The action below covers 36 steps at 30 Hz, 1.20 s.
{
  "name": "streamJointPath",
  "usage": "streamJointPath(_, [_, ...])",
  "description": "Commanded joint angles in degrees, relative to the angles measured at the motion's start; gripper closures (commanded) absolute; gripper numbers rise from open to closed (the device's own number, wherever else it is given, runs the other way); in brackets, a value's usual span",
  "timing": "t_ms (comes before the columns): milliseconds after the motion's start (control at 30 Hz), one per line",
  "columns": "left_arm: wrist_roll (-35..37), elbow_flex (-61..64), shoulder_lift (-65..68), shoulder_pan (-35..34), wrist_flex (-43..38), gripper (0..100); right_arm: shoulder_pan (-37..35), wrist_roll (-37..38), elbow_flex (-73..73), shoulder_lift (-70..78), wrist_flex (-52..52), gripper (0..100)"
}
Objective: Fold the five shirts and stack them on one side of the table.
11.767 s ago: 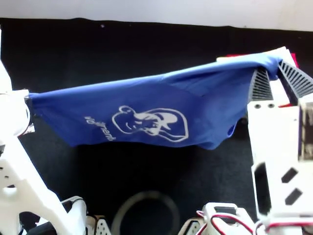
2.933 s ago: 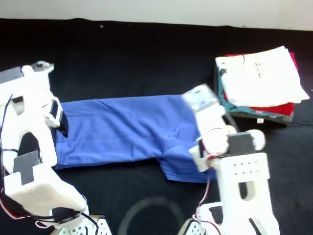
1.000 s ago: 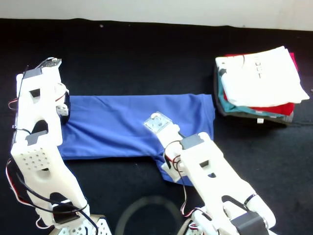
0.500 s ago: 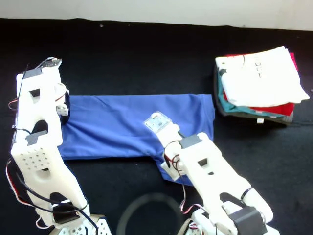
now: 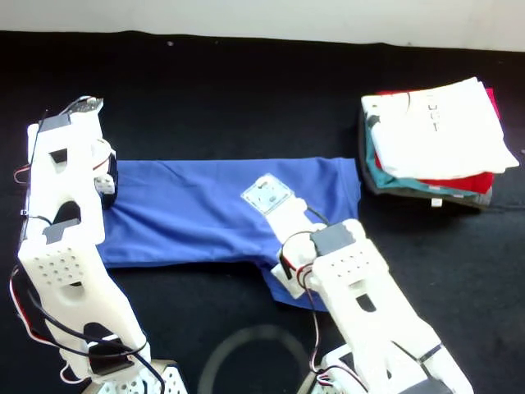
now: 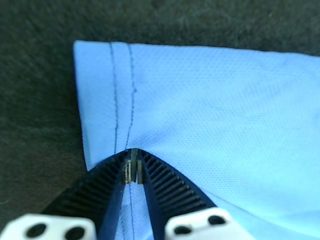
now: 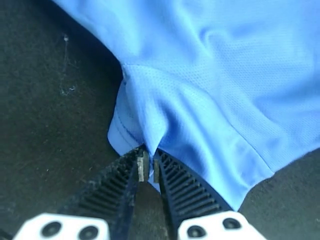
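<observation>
Currently: both jaws clenched on the blue shirt [image 5: 205, 209], which lies flat on the counter [image 5: 246, 98].
Your left jaws pinch the hem [image 6: 121, 100], your right jaws the sleeve [image 7: 150, 110]; you should fold that sleeve inward, edges square, clear of the stack [image 5: 435, 139].

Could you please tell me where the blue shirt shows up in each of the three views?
High view: the blue shirt lies mid-table, beside the folded stack.
Left wrist view: the blue shirt spreads beyond the left gripper, which pinches it near its stitched hem.
Right wrist view: the blue shirt has its sleeve pinched by the right gripper.
Shared landmark: the black table under the shirt.
</observation>
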Motion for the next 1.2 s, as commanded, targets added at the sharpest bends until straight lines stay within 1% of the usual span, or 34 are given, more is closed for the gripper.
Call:
streamJointPath(0, [0.2,-1.8,0.7,-1.2,-0.5,99,0.4,-0.7,-2.5,-0.7,1.4,99.2])
streamJointPath(267, [0.2,-1.8,0.7,-1.2,-0.5,99,-0.1,-0.7,-4.5,-0.3,2.6,99.2])
streamJointPath(400, [0.2,-1.8,0.7,-1.2,-0.5,99,-5.0,-0.7,-6.9,-0.3,6.7,99.2])
streamJointPath(500, [0.2,-1.8,0.7,-1.2,-0.5,99,-7.0,-2.2,-6.8,0.1,6.9,99.2])
streamJointPath(833, [0.2,-1.7,0.7,-1.2,-0.5,99,-6.8,-2.4,-7.4,-0.5,7.0,99.2])
streamJointPath(1067, [0.2,-1.7,0.7,-1.2,-0.5,99,-6.8,-2.3,-15.8,0.1,11.7,99.0])
streamJointPath(1167, [0.2,-1.7,0.7,-1.2,-0.5,99,-6.8,0.9,-16.9,0.2,13.4,99.0])
